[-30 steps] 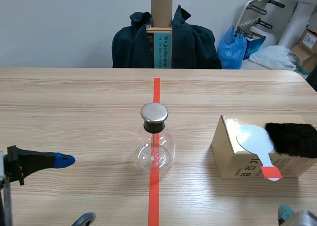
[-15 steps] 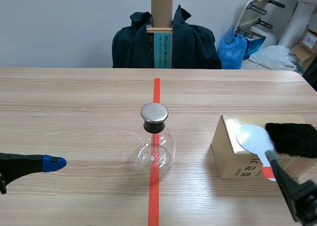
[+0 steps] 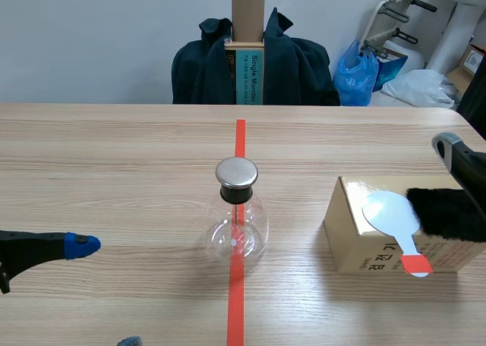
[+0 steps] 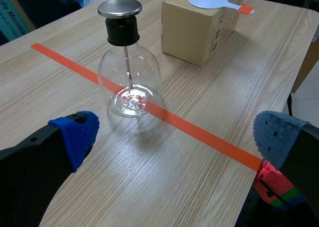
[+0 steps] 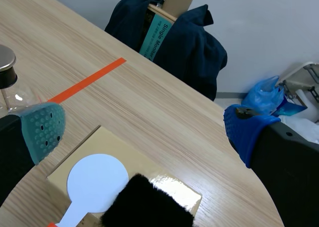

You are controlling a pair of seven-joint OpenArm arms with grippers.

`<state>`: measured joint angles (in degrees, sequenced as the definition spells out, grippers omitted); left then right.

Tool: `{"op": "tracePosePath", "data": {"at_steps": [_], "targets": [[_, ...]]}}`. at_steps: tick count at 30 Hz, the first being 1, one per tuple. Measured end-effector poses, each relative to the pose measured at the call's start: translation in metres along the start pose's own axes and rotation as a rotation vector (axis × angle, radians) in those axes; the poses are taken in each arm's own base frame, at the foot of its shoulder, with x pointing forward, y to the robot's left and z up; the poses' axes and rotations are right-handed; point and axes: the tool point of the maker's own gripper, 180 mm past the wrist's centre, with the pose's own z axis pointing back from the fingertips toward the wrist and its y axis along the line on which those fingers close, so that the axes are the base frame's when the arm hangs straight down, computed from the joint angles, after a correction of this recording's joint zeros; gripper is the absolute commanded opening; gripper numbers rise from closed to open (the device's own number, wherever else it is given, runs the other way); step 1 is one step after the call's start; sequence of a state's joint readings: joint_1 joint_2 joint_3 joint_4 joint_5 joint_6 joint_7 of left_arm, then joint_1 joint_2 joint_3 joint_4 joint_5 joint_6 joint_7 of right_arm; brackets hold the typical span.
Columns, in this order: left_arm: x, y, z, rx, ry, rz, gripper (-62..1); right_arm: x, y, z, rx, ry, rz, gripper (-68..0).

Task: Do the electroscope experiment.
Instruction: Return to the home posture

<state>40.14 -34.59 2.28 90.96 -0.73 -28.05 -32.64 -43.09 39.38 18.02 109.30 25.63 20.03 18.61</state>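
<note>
The electroscope (image 3: pixel 236 213), a clear glass flask with a metal cap and a rod inside, stands on the orange tape line at mid-table. To its right, on a tan cardboard box (image 3: pixel 364 247), lie a white round paddle (image 3: pixel 390 212) with an orange handle tip and a black fur pad (image 3: pixel 449 212). My left gripper (image 4: pixel 177 137) is open, low at the near left, with the electroscope (image 4: pixel 128 80) ahead of its fingers. My right gripper (image 5: pixel 144 132) is open and hangs above the box (image 5: pixel 99 140), with the paddle (image 5: pixel 97 181) and fur (image 5: pixel 149 207) just under it.
Beyond the table's far edge stands a chair (image 3: pixel 254 69) draped with a dark jacket, holding a cardboard piece. Blue and white bags (image 3: pixel 357 73) and boxes lie on the floor at the far right. The table's right edge (image 4: pixel 294 43) runs close behind the box.
My right arm has risen from the bottom right corner to the right edge, above the box. My left gripper has drawn back a little to the left and higher.
</note>
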Motion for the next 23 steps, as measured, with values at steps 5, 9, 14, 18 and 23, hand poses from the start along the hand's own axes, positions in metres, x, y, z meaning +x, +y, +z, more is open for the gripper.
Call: {"op": "tracePosePath", "data": {"at_steps": [5,9,14,18,23], "targets": [[0.0003,0.0,0.0,0.0,-0.002,0.0,1.4,0.0055,-0.0019,-0.0032,0.002,-0.021,-0.028,0.4],[0.0003,0.0,0.0,0.0,-0.002,0.0,1.4,0.0054,0.004,-0.003,0.034,-0.021,-0.036,0.4],[0.0003,0.0,0.0,0.0,-0.002,0.0,1.4,0.0051,0.0037,-0.003,0.032,-0.019,-0.034,0.4],[0.0003,0.0001,-0.0001,0.0,-0.002,0.0,1.4,0.0051,0.0036,-0.003,0.031,-0.019,-0.034,0.4],[0.0003,0.0001,-0.0001,0.0,-0.002,0.0,1.4,0.0051,0.0036,-0.003,0.031,-0.019,-0.034,0.4]]}}
